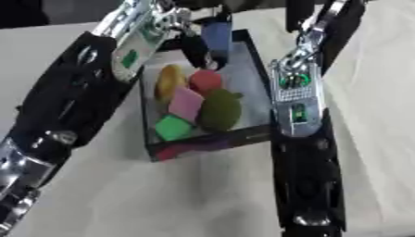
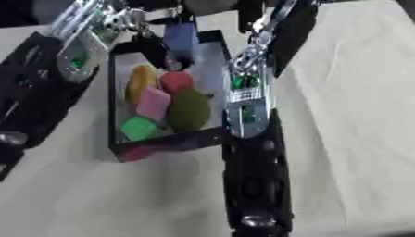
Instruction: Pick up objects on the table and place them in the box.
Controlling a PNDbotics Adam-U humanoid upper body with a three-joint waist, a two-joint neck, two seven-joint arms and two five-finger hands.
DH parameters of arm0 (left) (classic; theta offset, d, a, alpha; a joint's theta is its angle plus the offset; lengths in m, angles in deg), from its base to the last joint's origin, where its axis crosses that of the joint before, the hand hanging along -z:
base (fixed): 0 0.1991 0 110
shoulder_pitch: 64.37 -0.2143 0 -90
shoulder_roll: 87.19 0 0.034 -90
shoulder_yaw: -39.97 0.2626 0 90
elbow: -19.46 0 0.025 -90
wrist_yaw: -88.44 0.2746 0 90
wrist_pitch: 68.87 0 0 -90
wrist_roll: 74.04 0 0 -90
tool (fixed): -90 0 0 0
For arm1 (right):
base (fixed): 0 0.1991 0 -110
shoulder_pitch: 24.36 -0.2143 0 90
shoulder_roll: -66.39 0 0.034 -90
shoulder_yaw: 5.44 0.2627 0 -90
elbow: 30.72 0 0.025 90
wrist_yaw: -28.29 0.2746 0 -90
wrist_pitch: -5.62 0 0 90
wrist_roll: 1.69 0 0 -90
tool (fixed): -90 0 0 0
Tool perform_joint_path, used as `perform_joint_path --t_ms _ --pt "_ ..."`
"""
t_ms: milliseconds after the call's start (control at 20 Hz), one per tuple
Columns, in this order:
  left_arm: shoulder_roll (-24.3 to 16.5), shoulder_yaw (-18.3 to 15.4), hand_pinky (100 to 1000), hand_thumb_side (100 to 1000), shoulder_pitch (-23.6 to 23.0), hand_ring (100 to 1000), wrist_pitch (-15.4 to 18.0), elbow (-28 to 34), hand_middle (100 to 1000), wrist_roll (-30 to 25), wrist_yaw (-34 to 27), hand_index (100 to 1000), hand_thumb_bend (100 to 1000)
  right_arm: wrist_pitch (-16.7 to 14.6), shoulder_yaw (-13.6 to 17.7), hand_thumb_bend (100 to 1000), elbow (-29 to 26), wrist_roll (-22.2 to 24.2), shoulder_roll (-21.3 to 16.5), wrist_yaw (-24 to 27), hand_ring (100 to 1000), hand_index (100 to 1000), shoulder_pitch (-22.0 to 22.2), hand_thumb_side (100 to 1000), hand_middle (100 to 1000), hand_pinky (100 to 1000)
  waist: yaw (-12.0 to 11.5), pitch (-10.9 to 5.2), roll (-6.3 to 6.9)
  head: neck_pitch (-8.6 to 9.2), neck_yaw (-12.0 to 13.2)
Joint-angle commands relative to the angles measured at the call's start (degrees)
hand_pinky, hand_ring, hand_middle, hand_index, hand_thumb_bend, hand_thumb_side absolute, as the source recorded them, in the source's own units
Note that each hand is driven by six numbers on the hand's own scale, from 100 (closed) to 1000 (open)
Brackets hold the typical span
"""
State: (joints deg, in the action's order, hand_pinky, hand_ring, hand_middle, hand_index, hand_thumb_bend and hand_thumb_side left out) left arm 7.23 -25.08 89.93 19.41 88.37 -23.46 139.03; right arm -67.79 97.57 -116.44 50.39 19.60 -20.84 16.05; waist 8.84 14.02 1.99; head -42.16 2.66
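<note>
1. Tabletop (image 1: 162,199), pale cloth, is carrying a black box (image 1: 251,60).
2. Box is holding an olive round object (image 1: 220,110), orange piece (image 1: 168,79), pink block (image 1: 185,103), red piece (image 1: 205,81), green block (image 1: 172,127).
3. Left hand (image 1: 198,48) is hanging over the box's far end, fingers clamped on a blue block (image 1: 217,37).
4. Right hand is lying along the box's right side.

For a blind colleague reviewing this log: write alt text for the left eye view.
The robot's left hand holds a blue block above a black box on a pale table. The box contains a yellow piece, red piece, pink block, green block and olive-green round fruit. The right arm reaches past the box's right side.
</note>
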Motion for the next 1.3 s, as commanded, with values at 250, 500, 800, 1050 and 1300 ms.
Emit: perform_joint_path --t_ms 250,500,800,1050,1300 --pt "-0.1 -0.9 885 543 0.6 885 2.9 -2.6 848 -0.4 1.5 926 798 0.2 -0.2 100 -1.1 -0.2 -0.1 0.1 730 818 -1.3 697 742 834 -0.2 -0.94 0.62 0.75 -0.1" --pt "-0.8 -2.1 889 892 0.5 919 4.1 -1.2 905 -0.3 4.2 1000 1000 0.1 -0.3 100 -1.1 -0.3 0.0 0.1 729 818 -1.1 696 741 833 -0.5 -1.13 0.57 0.74 -0.3" --pt "-2.7 -4.9 850 853 -1.2 893 1.2 4.8 884 5.9 3.3 989 966 0.0 -0.3 100 -1.4 -0.3 -0.2 0.1 730 818 -0.7 690 742 833 -1.0 -1.65 0.48 0.41 -1.1" --pt "-10.3 -10.1 732 645 -5.0 784 -2.3 18.0 754 18.8 -16.9 883 567 -0.9 0.0 100 -2.5 -0.4 -1.2 -0.9 743 826 -0.6 662 752 836 -3.9 -3.89 -0.11 -1.54 -4.4" --pt "-20.3 -15.5 733 633 -9.2 821 -2.8 23.3 817 38.6 -37.5 910 548 -4.0 0.2 100 -5.3 1.4 -1.1 -4.5 789 844 0.2 641 780 863 -7.1 -7.89 -0.59 -1.95 -7.7"
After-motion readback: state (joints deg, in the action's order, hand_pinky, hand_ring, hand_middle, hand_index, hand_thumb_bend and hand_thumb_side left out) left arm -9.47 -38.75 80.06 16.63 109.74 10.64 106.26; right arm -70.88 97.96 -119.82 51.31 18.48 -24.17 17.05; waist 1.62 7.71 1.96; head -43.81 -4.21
